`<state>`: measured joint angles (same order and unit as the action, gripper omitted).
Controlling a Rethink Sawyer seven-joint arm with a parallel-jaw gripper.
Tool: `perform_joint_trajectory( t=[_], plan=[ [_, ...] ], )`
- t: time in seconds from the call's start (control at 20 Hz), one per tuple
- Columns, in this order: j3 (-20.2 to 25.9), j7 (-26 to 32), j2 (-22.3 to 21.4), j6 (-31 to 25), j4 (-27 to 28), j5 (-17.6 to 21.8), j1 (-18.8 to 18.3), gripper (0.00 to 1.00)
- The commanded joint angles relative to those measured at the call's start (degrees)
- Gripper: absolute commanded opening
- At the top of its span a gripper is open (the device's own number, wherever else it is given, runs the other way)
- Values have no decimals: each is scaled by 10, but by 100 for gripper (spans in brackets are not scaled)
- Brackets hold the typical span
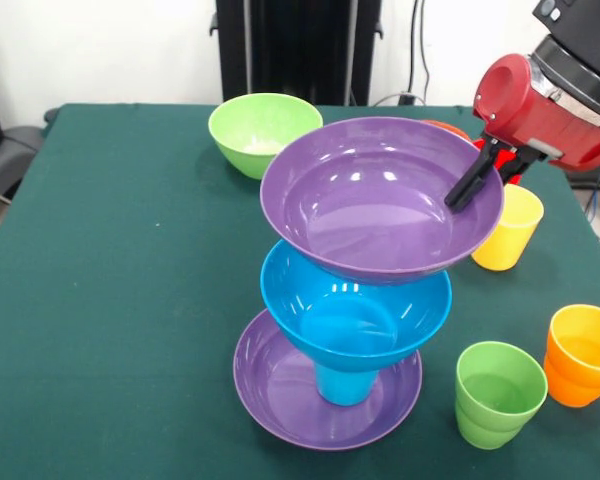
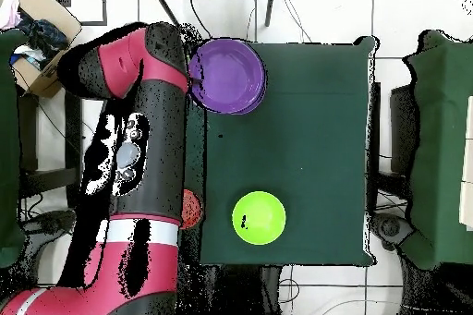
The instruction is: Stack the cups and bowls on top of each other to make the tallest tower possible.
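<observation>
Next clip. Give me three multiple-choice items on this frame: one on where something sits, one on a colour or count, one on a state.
1. Where is the light green bowl?
A. On the tower
B. Alone on the table, behind the tower
C. Inside the yellow cup

2. What colour is the bowl held above the tower?
A. Purple
B. Orange
C. Green

3. What is the hand doing?
A. Hanging clear of everything
B. Holding the green cup
C. Gripping a bowl's rim

Answers:
1. B: the front view shows it standing by itself on the cloth, away from the stack.
2. A: a wide purple bowl is held above the blue bowl.
3. C: its black fingers are on that bowl's right rim.
</observation>
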<state>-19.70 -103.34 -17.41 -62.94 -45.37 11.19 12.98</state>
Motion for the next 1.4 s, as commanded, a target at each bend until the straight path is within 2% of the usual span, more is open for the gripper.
perform_joint_trajectory(
  t=[0.05,0.15,0.9,1.4],
  plan=[
    [65,139,-14,-94,5,11,-28,0],
    [65,140,-10,-97,14,14,-28,0],
    [75,122,-3,-77,-19,21,-31,0],
    [79,127,15,-102,24,20,-31,0]
  ],
)
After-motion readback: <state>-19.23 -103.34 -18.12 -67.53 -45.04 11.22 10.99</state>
